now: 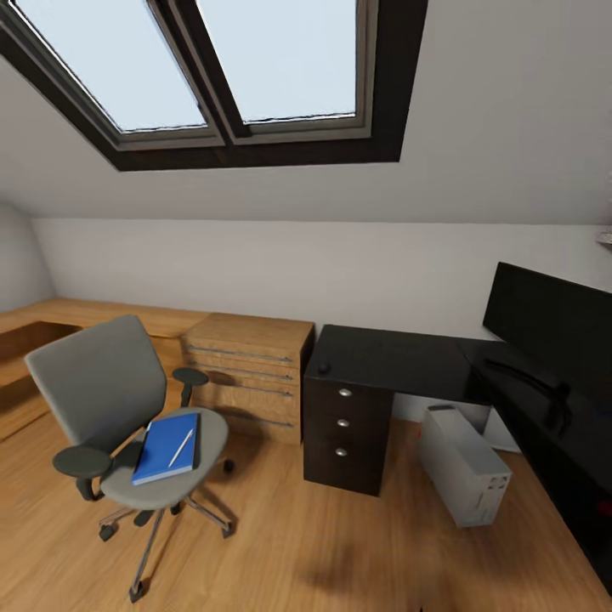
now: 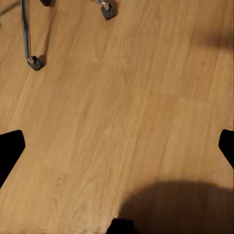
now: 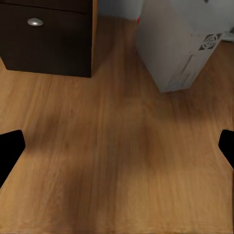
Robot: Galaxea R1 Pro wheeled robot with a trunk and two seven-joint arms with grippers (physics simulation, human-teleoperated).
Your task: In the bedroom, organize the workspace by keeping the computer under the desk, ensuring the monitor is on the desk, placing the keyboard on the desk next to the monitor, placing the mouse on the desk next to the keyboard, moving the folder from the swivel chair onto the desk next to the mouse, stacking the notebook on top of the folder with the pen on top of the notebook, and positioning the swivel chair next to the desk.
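Two blue items lie stacked on the chair [image 1: 127, 399] seat, the folder [image 1: 161, 463] beneath the notebook [image 1: 169, 442] with the pen [image 1: 180, 448] on top, and the chair stands on the wood floor [image 1: 280, 544] apart from the black tabletop [image 1: 391, 361]. On the tabletop sit the mouse [image 1: 324, 368] and the monitor [image 1: 544, 323], while the computer [image 1: 466, 466] lies on the floor under it beside the drawers [image 1: 344, 425]. Each wrist view shows dark fingertips at both edges over bare floor, so the left tool [image 2: 117, 146] and right tool [image 3: 117, 146] are spread wide, pinching nothing.
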